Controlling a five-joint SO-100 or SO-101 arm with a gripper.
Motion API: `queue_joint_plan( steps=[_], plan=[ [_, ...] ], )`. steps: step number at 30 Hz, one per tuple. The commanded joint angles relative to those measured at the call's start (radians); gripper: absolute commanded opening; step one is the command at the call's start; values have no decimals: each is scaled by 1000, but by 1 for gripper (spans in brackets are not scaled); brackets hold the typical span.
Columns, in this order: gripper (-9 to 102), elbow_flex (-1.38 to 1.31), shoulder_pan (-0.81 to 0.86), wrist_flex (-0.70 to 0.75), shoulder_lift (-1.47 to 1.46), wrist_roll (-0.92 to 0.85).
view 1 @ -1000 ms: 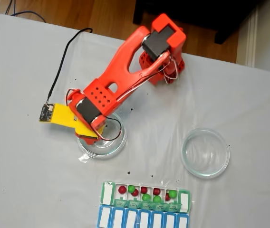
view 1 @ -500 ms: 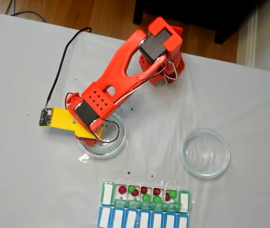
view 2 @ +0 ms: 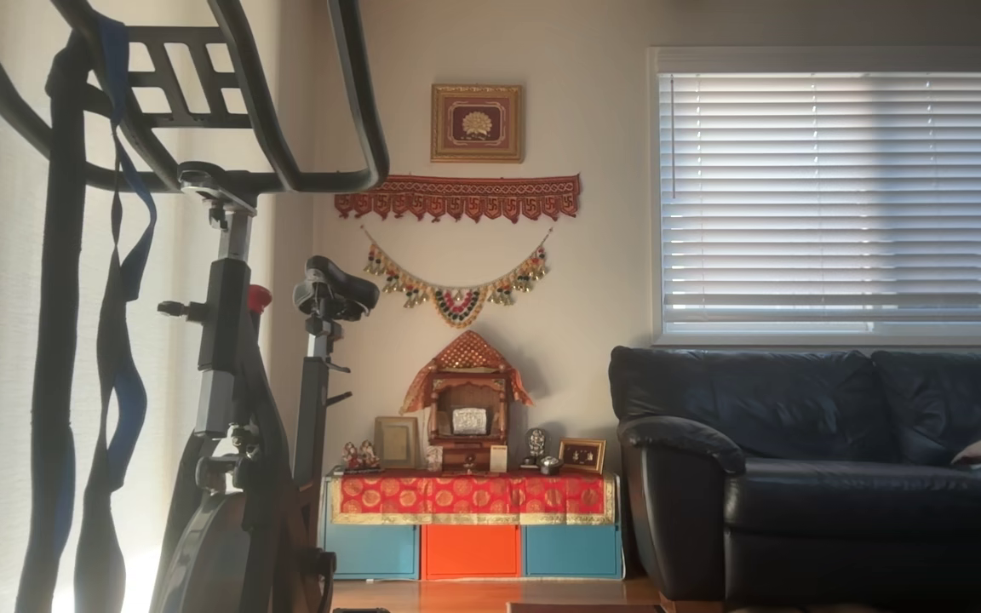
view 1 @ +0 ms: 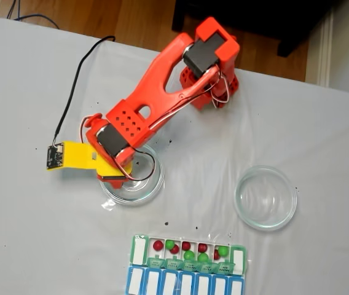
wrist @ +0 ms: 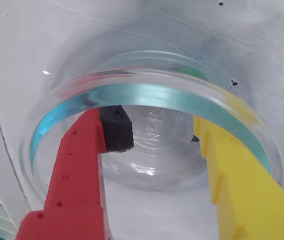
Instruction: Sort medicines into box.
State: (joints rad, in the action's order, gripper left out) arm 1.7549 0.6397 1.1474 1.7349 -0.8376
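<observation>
In the fixed view the medicines lie in the box (view 1: 243, 253), a green pill organizer near the table's front edge: several dark red pills (view 1: 158, 245) and green pills (view 1: 223, 250) spread over its open compartments. My gripper (view 1: 127, 178) hangs over the left clear dish (view 1: 155, 179), well away from the box. In the wrist view the gripper (wrist: 157, 131) is open, its red finger (wrist: 77, 165) and yellow finger (wrist: 237, 185) reaching down inside the dish's rim (wrist: 152, 92). Nothing sits between them, and the dish floor that shows is bare.
A second clear round dish (view 1: 265, 198) stands to the right on the white table. A blue row with white lids (view 1: 184, 284) adjoins the box's near side. A black cable (view 1: 79, 83) runs from the wrist camera board across the table's left part.
The wrist has turned a little over the left dish, swinging the yellow camera mount further left and down. The pills and both dishes have not moved.
</observation>
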Motion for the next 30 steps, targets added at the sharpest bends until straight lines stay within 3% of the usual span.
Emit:
queue_joint_plan(
  steps=[1, 12, 22, 30],
  plan=[
    [24, -21, 11, -17, 91, -31],
    [24, -6, 0, -35, 34, -149],
    [21, 83, -17, -149, 40, -146],
    [27, 107, 0, -212, 89, -84]
  ],
)
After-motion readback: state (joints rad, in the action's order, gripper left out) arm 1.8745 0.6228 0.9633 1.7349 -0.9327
